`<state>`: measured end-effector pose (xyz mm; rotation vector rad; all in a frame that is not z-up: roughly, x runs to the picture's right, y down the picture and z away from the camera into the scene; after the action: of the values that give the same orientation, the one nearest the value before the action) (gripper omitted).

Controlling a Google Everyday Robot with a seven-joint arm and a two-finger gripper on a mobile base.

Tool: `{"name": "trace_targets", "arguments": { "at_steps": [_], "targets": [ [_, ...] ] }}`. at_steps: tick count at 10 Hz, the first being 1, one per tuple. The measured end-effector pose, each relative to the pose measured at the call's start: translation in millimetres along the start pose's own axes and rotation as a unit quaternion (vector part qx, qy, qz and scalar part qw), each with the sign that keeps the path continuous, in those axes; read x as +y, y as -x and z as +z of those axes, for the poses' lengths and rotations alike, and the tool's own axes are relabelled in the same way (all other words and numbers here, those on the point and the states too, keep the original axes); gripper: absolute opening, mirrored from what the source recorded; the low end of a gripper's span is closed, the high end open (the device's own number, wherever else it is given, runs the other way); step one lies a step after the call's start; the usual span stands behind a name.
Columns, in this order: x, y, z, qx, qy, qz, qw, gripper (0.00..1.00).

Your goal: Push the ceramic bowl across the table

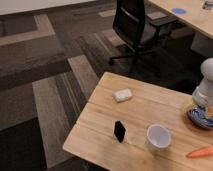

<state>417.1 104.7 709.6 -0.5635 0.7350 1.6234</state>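
Note:
The ceramic bowl [201,119] is dark blue with a speckled inside. It sits on the light wooden table [140,112] at the right edge of the camera view, partly cut off. My white arm comes down from the upper right. The gripper [199,105] hovers well above the bowl. The arm's wrist hides most of the gripper.
A white cup [159,136] stands near the front of the table, with a small black object [119,131] to its left and a small white object [122,94] further back. An orange carrot [200,152] lies at the front right. A black office chair [134,25] and a pale desk [190,17] with a blue disc [178,10] stand behind.

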Motion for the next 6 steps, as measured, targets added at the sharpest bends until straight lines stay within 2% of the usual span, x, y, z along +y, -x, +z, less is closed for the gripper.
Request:
{"name": "trace_targets", "arguments": {
  "at_steps": [1,3,6],
  "targets": [
    [25,10,-3,-0.006,0.0,-0.03,0.9995,0.65],
    [53,26,-5,-0.02,0.009,-0.059,0.998,0.65],
    [52,24,-3,-0.017,0.009,-0.057,0.9982,0.65]
  ]
}}
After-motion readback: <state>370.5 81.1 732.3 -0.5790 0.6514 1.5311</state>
